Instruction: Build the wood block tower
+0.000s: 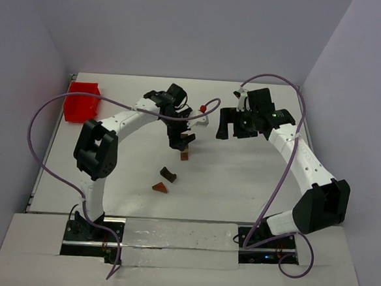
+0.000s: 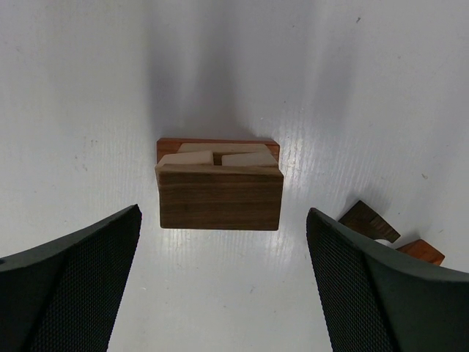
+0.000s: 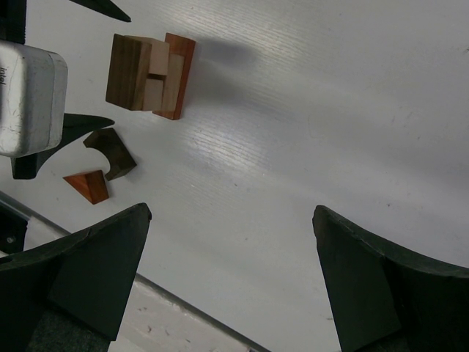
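The wood block tower (image 1: 185, 154) is a short narrow stack near the table's middle: a reddish base, two tan blocks, a dark brown block on top (image 2: 220, 199). It also shows in the right wrist view (image 3: 149, 74). My left gripper (image 1: 181, 141) hangs right above it, open and empty, its fingers (image 2: 73, 286) well apart on either side. A dark arch block (image 1: 168, 174) and a reddish wedge (image 1: 160, 187) lie loose nearer the front. My right gripper (image 1: 234, 128) is open and empty, raised to the right of the tower.
A red plastic tray (image 1: 82, 101) stands at the back left edge. A small white piece with a red ball (image 1: 204, 111) is mounted on my left wrist. Purple cables arc over both arms.
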Controlling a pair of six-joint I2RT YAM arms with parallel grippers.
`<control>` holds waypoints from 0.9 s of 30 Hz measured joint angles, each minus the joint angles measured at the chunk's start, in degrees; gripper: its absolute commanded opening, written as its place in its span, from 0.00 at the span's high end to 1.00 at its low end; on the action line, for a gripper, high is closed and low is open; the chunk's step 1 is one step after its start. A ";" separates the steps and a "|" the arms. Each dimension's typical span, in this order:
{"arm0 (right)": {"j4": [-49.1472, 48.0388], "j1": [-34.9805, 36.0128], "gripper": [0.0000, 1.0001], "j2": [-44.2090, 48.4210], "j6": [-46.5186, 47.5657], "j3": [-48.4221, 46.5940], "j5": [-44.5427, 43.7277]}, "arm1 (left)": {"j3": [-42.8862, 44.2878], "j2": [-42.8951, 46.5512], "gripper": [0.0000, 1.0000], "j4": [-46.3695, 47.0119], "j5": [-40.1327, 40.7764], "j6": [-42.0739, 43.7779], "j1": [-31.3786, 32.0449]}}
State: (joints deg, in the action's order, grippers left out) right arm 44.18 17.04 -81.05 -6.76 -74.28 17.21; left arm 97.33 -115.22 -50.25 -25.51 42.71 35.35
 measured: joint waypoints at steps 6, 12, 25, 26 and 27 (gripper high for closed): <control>0.00 0.00 0.00 -0.01 0.00 0.00 0.04 | 2.05 0.31 0.01 -1.12 -0.39 -0.07 0.00; -0.02 0.00 0.00 -0.01 -0.26 0.00 0.06 | 2.25 5.29 0.01 -1.50 -0.19 -1.32 -0.12; -2.65 14.72 0.01 4.20 8.10 0.02 -0.01 | -6.69 35.92 0.01 11.46 -9.03 -22.55 -18.40; -2.69 16.24 0.01 4.53 10.54 -0.06 1.19 | -7.21 36.98 0.01 11.37 -11.62 -23.41 -20.43; -2.32 17.30 0.02 4.62 13.15 -0.38 2.77 | -8.14 37.85 0.01 11.43 -13.54 -24.19 -22.09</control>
State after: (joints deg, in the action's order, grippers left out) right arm 41.87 34.34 -76.42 6.38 -74.66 19.98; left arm 89.19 -77.37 -38.82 -39.05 18.51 13.26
